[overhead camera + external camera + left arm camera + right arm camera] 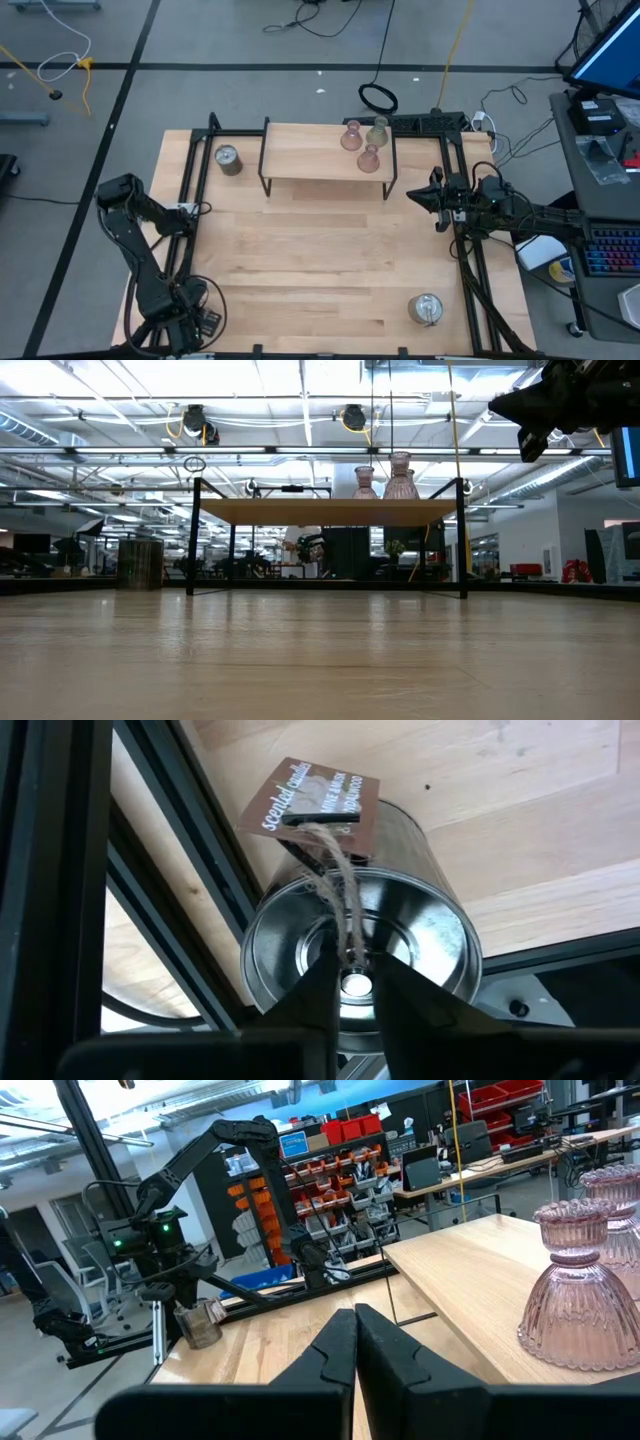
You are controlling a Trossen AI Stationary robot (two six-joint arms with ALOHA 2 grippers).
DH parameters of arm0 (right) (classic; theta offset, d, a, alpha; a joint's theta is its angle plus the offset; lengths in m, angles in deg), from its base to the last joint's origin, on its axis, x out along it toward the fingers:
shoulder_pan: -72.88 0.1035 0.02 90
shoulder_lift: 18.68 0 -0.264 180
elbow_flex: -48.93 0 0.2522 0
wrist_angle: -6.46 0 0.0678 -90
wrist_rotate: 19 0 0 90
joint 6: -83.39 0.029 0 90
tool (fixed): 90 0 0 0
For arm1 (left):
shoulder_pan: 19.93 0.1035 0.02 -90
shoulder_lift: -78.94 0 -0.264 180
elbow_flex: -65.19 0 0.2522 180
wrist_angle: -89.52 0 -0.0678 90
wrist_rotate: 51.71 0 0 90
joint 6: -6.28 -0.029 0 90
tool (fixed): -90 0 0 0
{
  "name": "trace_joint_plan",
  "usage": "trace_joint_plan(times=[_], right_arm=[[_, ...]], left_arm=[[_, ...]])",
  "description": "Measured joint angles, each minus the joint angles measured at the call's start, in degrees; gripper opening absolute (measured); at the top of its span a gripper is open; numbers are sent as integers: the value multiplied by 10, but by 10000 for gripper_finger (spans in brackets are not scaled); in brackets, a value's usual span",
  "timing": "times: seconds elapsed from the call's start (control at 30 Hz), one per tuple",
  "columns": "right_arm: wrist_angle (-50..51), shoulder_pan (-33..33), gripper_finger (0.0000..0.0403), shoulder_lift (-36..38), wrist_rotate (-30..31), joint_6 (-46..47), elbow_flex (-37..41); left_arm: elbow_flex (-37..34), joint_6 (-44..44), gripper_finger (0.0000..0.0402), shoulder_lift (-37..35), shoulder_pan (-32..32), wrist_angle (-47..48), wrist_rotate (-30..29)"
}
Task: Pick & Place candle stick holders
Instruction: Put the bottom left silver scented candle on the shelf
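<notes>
Nearest the lens, pinched in the left gripper (353,982): a tagged metal holder (400,920), round and silvery, with a brown "scented candle" card tied on by twine. Jaws clenched at the centre of its round face, the twine running up between them. Held over the black frame rail (180,850) at about 7 o'clock of the surface (320,260), with bare wood showing beyond.

Second metal holder (228,158) upright at roughly 10 o'clock, just outside the left legs of the raised shelf (300,160). Seen in the low view as a dark cylinder far left.

Third metal holder (426,309) upright at 5 o'clock, near the front edge, well apart from everything else.

Three glass holders at 12 o'clock, clustered on the right end of the shelf top: a pink one (351,137), a greenish one (377,131) just beside it, another pink one (370,158) nearer the shelf's front edge. All upright, wide bases down, narrow necks up.

Right gripper (440,197) at 3 o'clock, raised above the wood beside the shelf's right end, pointing toward the shelf. Jaws pressed together on nothing.
</notes>
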Motion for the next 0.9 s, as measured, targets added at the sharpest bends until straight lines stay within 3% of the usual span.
trace_joint_plan(times=[0.13,0.43,0.9], right_arm=[[0,0,0,0,0,0,0],[0,0,0,0,0,0,0],[0,0,0,0,0,0,0]], left_arm=[[0,0,30,0,0,0,-6],[-1,7,30,-5,4,2,-14],[-3,-42,29,-26,45,5,-100]])
